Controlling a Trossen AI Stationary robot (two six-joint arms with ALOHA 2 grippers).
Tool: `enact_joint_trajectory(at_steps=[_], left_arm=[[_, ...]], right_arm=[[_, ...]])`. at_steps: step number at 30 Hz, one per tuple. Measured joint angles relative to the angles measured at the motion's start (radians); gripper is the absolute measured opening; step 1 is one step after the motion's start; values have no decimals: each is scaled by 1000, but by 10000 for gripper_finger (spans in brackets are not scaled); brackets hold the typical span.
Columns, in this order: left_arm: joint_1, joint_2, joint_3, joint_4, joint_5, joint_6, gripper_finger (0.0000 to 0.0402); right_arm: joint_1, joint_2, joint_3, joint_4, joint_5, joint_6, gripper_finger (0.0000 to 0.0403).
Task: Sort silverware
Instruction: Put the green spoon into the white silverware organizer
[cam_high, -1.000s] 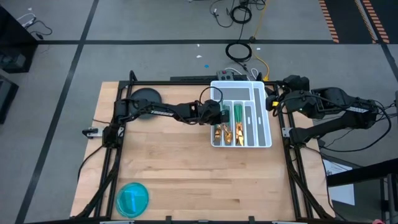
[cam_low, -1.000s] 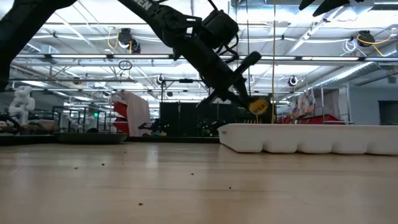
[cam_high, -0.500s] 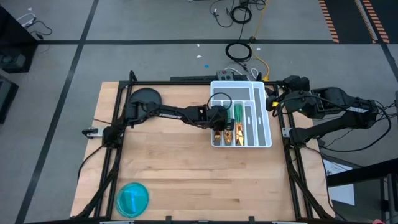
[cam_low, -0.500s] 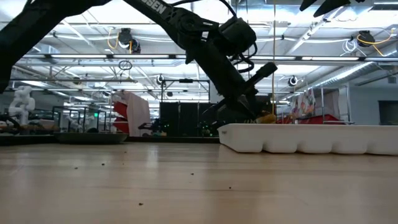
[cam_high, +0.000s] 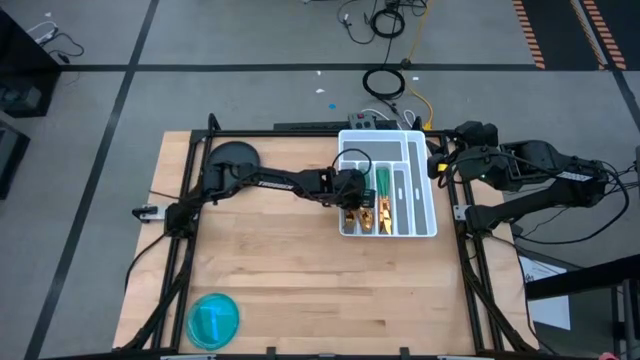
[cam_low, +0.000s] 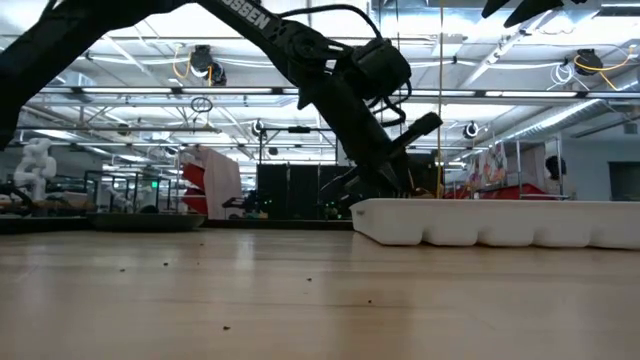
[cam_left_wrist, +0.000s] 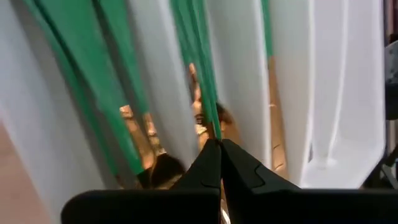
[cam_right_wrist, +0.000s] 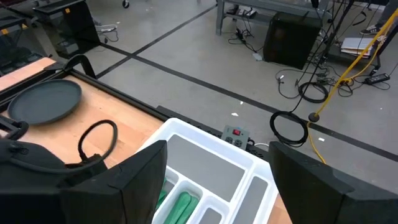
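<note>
Wooden tabletop carries the white tray (cam_high: 428, 205), where the silverware (cam_high: 372, 203) lies in its left compartments; the left gripper (cam_high: 350, 197) is lowered there, fingers pinched together on one piece's slim green handle (cam_left_wrist: 205, 99). Release only once this piece lies flat among its like, then withdraw straight up. The right gripper (cam_right_wrist: 217, 168) waits with fingers wide and empty at the tray's far right corner.

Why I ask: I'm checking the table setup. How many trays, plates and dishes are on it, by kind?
White compartmented plastic tray: 1
Dark round plate: 1
Blue round dish: 1
Total: 3
</note>
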Motion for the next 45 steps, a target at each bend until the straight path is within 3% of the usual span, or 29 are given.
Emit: enact_joint_trajectory(at_steps=[14,25,36,45], left_arm=[[2,93,156,-127,21,77,0],[7,97,157,-119,3,108,1],[12,98,157,6,33,139,72],[13,96,156,21,56,131,84]], right_arm=[[0,0,0,0,0,-15,274],[0,0,0,0,0,-19,274],[0,0,0,0,-1,-23,274],[0,0,0,-1,-1,-40,274]])
